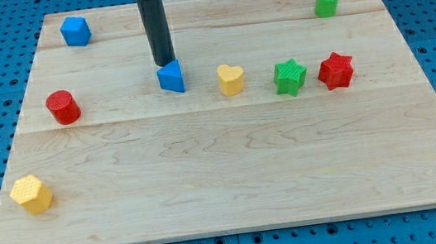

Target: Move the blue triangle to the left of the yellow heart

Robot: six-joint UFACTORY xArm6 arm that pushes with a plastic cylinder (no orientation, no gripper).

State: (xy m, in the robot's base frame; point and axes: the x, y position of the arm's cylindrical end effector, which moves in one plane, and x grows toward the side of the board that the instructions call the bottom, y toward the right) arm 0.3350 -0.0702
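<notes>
Yellow hexagon block [31,194]: nearest corner, bottom left, well clear of the work.
Board [226,188]: wide bare wood below the row; edges far away.
Blue triangle [171,77]: just left of the yellow heart [230,80], a gap between; likely light, rigid, prone to pivot off its slanted faces.
Tip [165,63]: bare rod, nothing to open or close, touching the triangle's top side.
Contact: best on a flat face, centred.

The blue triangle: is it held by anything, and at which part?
Nothing holds it. My tip is a bare rod end at the blue triangle's top edge in the view, seemingly touching; it can only push.
</notes>
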